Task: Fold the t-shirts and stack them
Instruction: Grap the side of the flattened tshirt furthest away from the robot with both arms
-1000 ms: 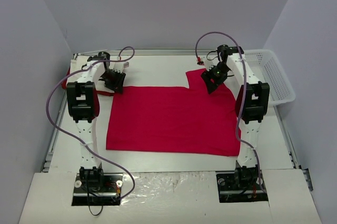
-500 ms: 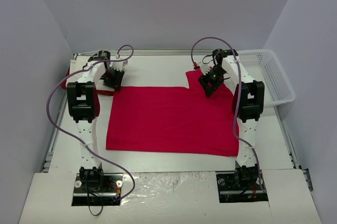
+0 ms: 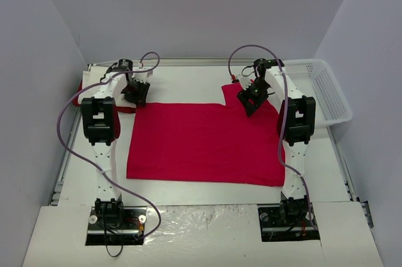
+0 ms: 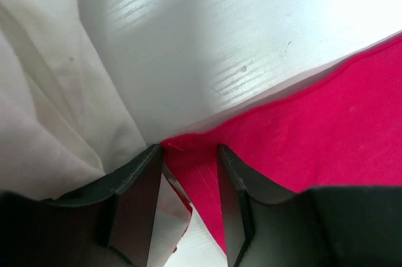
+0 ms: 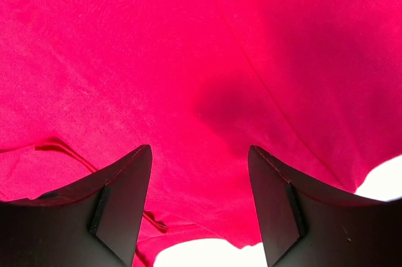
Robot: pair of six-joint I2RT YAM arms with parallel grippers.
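A: Top external view first, where's the shirt?
B: red t-shirt [image 3: 201,144] lies flat mid-table [image 3: 188,75], long side running left to right, with a step cut into the far edge right of centre. White t-shirt [image 3: 79,95], some red showing at its edges, is at the far-left table edge. Basket [image 3: 323,88] far right, not involved
A: grippers?
B: left gripper [image 3: 135,91] sits at the flat shirt's far-left corner. Right gripper [image 3: 252,98] is over the far-right part, just right of the step. Both are on the far edge, so the whole shirt lies on their near side, toward the bases
A: holding anything?
B: left wrist view: jaws partly apart, the red corner hem lies in the gap, straddled, not pinched as far as I can see. White t-shirt [image 4: 44,91] is right against the outer side of one finger. Right wrist view: jaws wide, hovering over red cloth, nothing between them
A: step?
B: my call, lining up to grab the far edge, nothing lifted yet
A: what does the next move turn on?
B: each arm is nearest its own far corner, so the fold would likely go far to near, across the short axis. Left has to catch red only, the white t-shirt is just beside it
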